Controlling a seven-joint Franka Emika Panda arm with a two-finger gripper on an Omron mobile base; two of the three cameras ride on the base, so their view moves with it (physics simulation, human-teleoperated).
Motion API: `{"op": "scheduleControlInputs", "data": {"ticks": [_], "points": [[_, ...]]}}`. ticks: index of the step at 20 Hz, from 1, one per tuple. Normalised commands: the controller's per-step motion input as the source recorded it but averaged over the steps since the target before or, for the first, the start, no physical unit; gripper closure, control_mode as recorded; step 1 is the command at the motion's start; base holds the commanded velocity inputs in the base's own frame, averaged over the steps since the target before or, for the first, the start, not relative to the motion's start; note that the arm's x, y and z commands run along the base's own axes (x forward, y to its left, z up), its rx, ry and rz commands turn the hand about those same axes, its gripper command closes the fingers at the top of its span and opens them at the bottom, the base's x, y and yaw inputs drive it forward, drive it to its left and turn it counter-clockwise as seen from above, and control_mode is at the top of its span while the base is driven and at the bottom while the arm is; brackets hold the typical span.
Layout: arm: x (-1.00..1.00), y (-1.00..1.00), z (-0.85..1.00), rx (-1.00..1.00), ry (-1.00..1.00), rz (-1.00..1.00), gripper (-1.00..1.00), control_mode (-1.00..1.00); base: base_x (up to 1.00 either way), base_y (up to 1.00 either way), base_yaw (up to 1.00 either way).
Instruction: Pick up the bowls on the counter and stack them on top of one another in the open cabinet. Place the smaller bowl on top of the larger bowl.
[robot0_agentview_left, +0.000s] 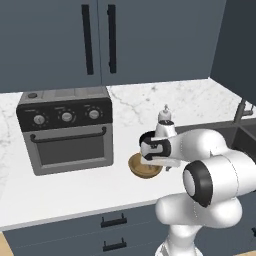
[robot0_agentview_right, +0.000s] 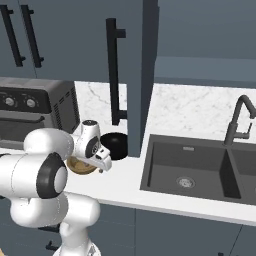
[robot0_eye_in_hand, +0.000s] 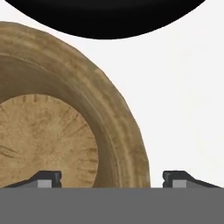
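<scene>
Arm bent low over the wooden bowl
Gripper wide open, straddling its rim, holding nothing; right base view shows black bowl behind.

Home kitchen, rendered. White marble counter w/ toaster oven, dark double sink w/ black faucet, slate-blue wall cabinets w/ black bar handles, drawers below.
</scene>
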Motion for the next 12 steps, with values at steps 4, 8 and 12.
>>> {"op": "scheduleControlInputs", "data": {"ticks": [4, 8, 12], "points": [[0.00, 0.00, 0.00, 0.00, 0.00, 0.00, 1.00, -1.00, 0.00, 0.00, 0.00], [-0.07, 0.00, 0.03, 0.00, 0.00, -0.01, 1.00, -1.00, 0.00, 0.00, 0.00], [-0.30, 0.00, 0.10, 0.00, -0.01, -0.05, 1.00, -1.00, 0.00, 0.00, 0.00]]}}
